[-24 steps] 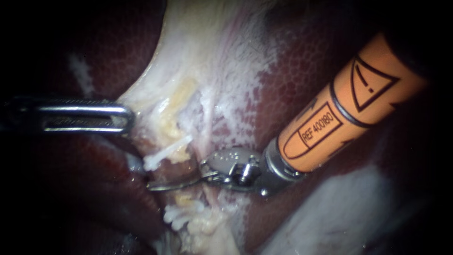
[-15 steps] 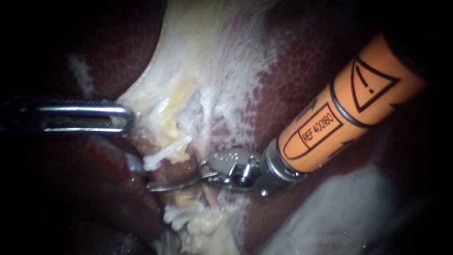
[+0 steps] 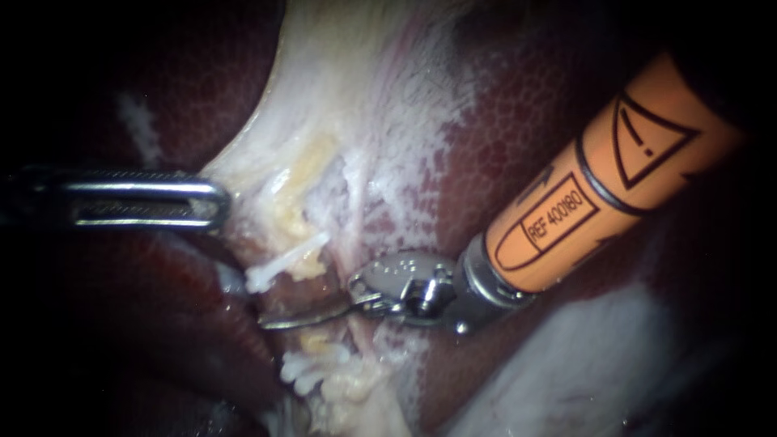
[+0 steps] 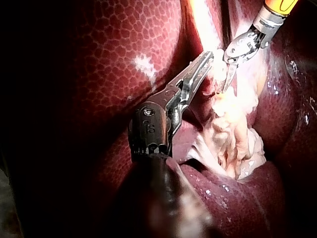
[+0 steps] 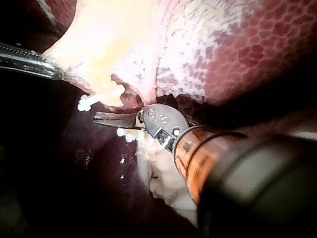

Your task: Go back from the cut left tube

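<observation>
My right instrument (image 3: 271, 323), on an orange shaft, ends in two thin blades that lie together and hold nothing. They lie across the gap between a white clip (image 3: 279, 263) on the upper tube stump and a cluster of white clips (image 3: 312, 366) on the lower stump. The right wrist view shows the same blades (image 5: 99, 118) just under the upper clip (image 5: 99, 100). My left instrument (image 3: 217, 202) comes in level from the left, with its slotted jaws shut on the edge of the pale tissue (image 3: 267, 174). In the left wrist view these jaws (image 4: 208, 57) pinch that tissue beside the blades (image 4: 224, 89).
Dark red liver (image 3: 502, 121) surrounds the site on both sides. A pale membrane sheet (image 3: 348, 97) stretches up from the clipped stumps. A whitish patch (image 3: 599, 364) lies under the orange shaft. Yellowish fatty tissue (image 3: 356, 396) hangs below the lower clips.
My right instrument has drawn back slightly toward the right, its blades still together. The left instrument and the clips have not moved.
</observation>
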{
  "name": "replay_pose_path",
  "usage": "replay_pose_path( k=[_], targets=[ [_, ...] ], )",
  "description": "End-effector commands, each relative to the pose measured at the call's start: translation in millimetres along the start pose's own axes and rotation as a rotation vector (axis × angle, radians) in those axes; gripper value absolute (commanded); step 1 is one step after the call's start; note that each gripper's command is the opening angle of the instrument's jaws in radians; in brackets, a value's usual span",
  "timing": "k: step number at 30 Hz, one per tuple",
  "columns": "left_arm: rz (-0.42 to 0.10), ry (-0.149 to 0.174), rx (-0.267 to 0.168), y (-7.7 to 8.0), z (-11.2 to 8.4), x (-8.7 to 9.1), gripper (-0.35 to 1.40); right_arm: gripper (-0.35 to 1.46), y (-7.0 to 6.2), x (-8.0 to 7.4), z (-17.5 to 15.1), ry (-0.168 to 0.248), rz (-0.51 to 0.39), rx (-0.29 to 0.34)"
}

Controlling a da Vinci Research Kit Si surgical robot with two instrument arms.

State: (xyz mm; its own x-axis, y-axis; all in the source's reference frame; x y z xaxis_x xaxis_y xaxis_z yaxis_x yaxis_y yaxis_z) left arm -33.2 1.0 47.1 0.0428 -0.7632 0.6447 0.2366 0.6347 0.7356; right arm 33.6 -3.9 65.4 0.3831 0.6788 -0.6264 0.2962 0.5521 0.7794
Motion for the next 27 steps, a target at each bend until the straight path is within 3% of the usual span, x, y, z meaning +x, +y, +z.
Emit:
replay_pose_path(
  k=[1, 5, 12, 27],
  targets=[
    [0.0, 0.0, 0.0, 0.0, 0.0, 0.0, -0.35, -0.25, 0.0, 0.0, 0.0, -0.002, -0.006, -0.002],
    [0.0, 0.0, 0.0, 0.0, 0.0, 0.0, -0.35, 0.24, 0.0, 0.0, 0.0, -0.003, -0.018, -0.002],
    [0.0, 0.0, 0.001, 0.0, 0.0, 0.0, -0.35, 0.57, 0.0, 0.1, 0.0, 0.006, -0.072, 0.001],
    [0.0, 0.0, 0.001, 0.0, -0.1, 0.0, -0.35, 0.61, -0.6, 0.1, -1.3, 0.009, -0.094, 0.004]
  ],
)
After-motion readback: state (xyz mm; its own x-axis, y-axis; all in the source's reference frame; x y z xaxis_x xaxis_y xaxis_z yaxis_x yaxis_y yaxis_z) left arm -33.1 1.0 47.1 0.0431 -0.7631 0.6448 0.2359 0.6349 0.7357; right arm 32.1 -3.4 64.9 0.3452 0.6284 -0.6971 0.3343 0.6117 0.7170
